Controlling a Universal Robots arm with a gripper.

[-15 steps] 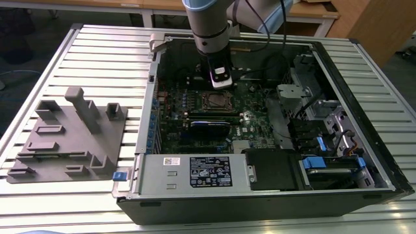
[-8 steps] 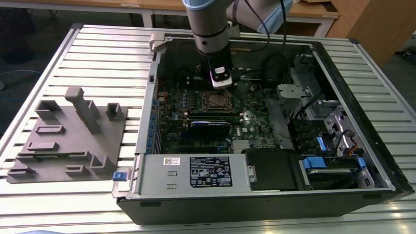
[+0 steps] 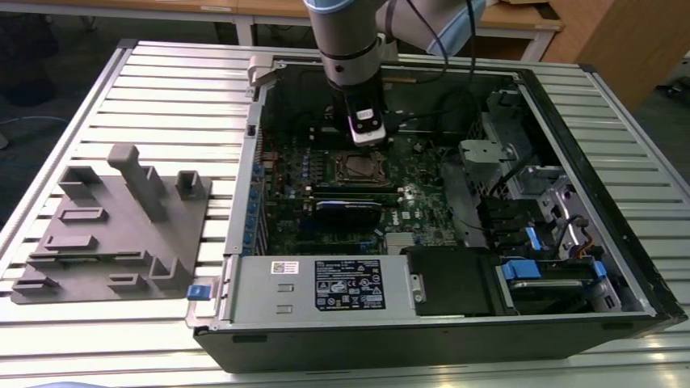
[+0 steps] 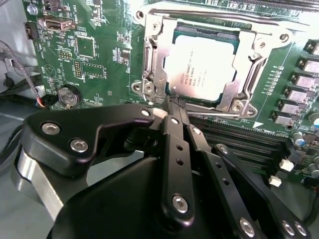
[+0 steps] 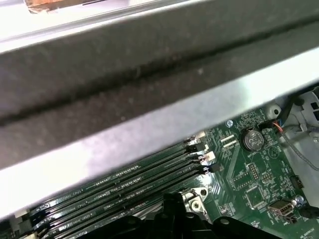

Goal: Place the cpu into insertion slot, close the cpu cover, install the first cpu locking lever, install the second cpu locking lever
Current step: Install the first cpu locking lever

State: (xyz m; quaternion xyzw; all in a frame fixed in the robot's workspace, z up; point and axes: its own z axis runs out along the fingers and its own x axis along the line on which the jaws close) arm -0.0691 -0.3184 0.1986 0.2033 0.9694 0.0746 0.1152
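**Chip seated under its cover, gripper pinched shut at the socket edge**

In the second wrist view, the matte black gripper (image 4: 175,107) had its slim fingers (image 4: 175,144) pressed together, grasping nothing, the tips just beside the shiny rim of the insertion slot (image 4: 149,74). Past them, the cpu (image 4: 202,67), a flat square with a dull silver-grey top, sat in the slot, framed by the thin metal cpu cover (image 4: 244,64) lying flat around it. The green motherboard (image 4: 99,45) spread beyond. In the exterior view, the arm (image 3: 351,48) reached down into the open black computer case (image 3: 431,323) on a ribbed metal table (image 3: 161,97).
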